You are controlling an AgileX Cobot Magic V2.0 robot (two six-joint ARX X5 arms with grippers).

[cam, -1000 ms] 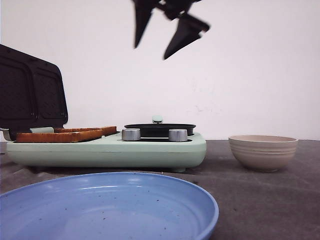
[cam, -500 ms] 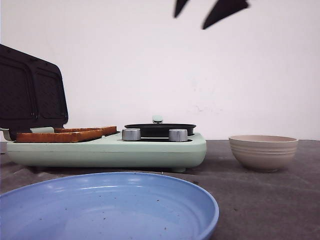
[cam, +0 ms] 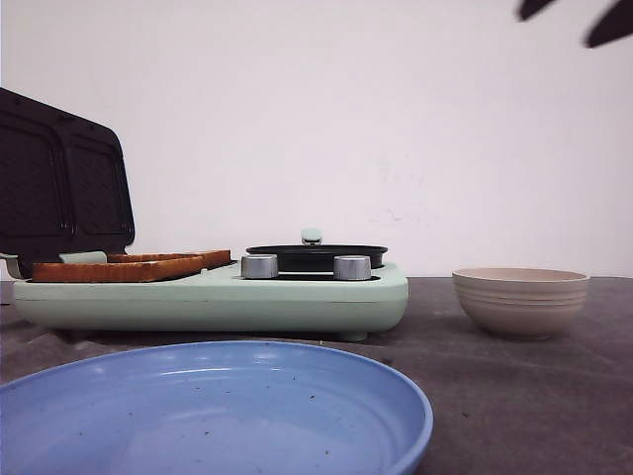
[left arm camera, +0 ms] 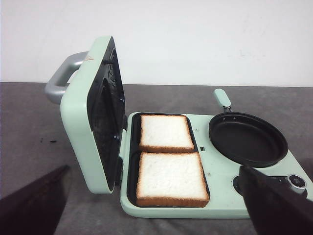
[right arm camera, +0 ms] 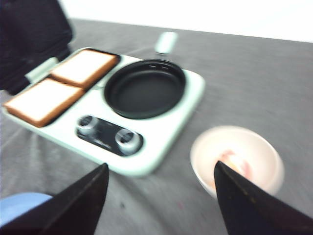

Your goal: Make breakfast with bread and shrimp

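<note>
Two bread slices (left arm camera: 165, 132) (left arm camera: 171, 178) lie flat side by side in the open mint-green sandwich maker (left arm camera: 220, 176). They show edge-on in the front view (cam: 119, 269) and blurred in the right wrist view (right arm camera: 85, 66). Pink-orange shrimp (right arm camera: 234, 164) lie in a beige bowl (right arm camera: 205, 142), which stands right of the maker in the front view (cam: 521, 297). My right gripper (cam: 572, 18) is open and empty, high above the bowl; its jaws show wide apart in the right wrist view (right arm camera: 161, 166). My left gripper (left arm camera: 154, 169) is open and empty, back from the maker's bread side.
A black round pan (cam: 316, 255) sits on the maker's right half behind two silver knobs (cam: 259, 265). The maker's lid (cam: 59, 183) stands open at the left. A large blue plate (cam: 218, 416) lies at the table's front.
My right gripper has moved up and to the right, from above the pan to above the bowl, still open. Nothing on the table has moved.
</note>
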